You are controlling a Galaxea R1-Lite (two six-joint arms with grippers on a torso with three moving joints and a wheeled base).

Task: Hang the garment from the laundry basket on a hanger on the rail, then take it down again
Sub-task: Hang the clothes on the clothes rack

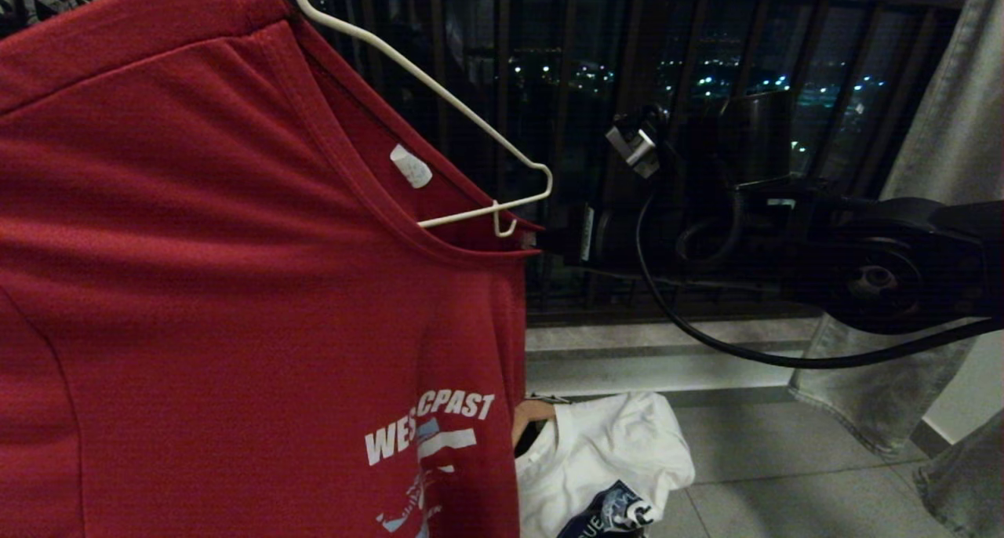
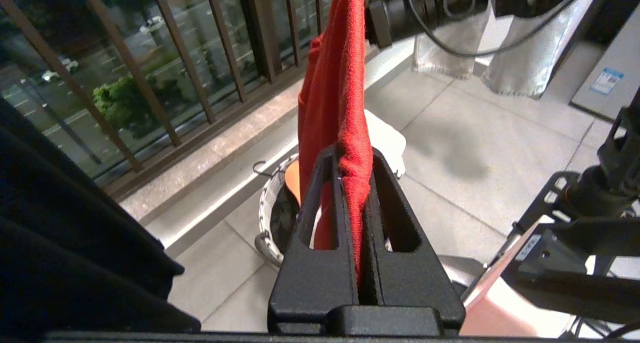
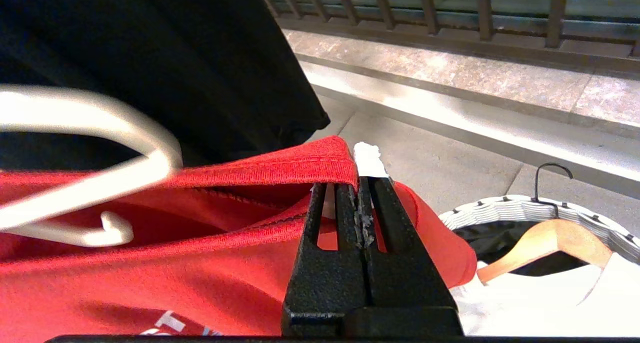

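dark window railing (image 1: 706, 52) behind; right gripper (image 3: 359, 188) pinches the garment (image 1: 235, 287) collar mid-frame, left gripper (image 2: 352, 168) clamps its fabric: stretch the neckline over the hanger (image 1: 471, 114) shoulder evenly.

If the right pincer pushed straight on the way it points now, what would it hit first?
Probably the low wall under the window: beyond the right pincer, shut on the red T-shirt collar, the wall lies ahead and the white woven rim off to the right. Depth is unclear; it could meet the hanging black garment instead.
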